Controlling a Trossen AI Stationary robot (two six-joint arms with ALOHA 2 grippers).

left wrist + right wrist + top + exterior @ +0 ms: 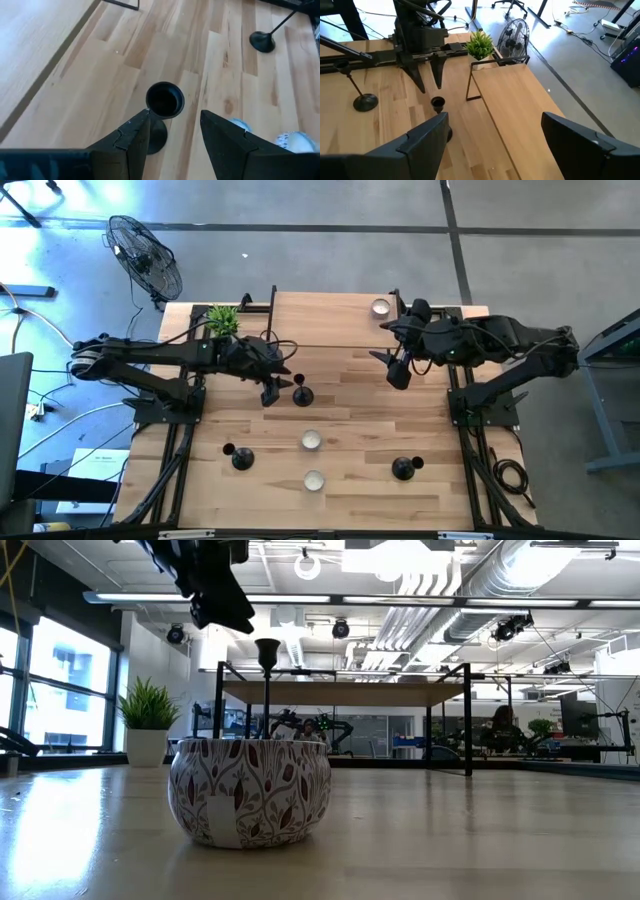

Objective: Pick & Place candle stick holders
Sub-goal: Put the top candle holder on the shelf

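Three black candle stick holders stand on their round bases on the wooden table [350, 510]: one mid-table [300, 392], one near left [240, 458], one near right [403, 469]. My left gripper [172, 120] is open just above and beside the cup top [165, 99] of the mid-table holder, touching nothing; from the right wrist its fingers [437, 75] point down at that cup [437, 103]. My right gripper [398, 372] hangs open over the far right, with nothing between its fingers [427, 140]. Silvery tealight cups sit at the near middle [311, 441] [314, 480] and far right [380, 307].
A potted plant [222, 320] stands at the far left corner, beside black frame rails [470, 85]. A fan [145, 255] stands on the floor beyond the table. In the low view a patterned cup [248, 790] sits in front of the holder's stem [266, 690].
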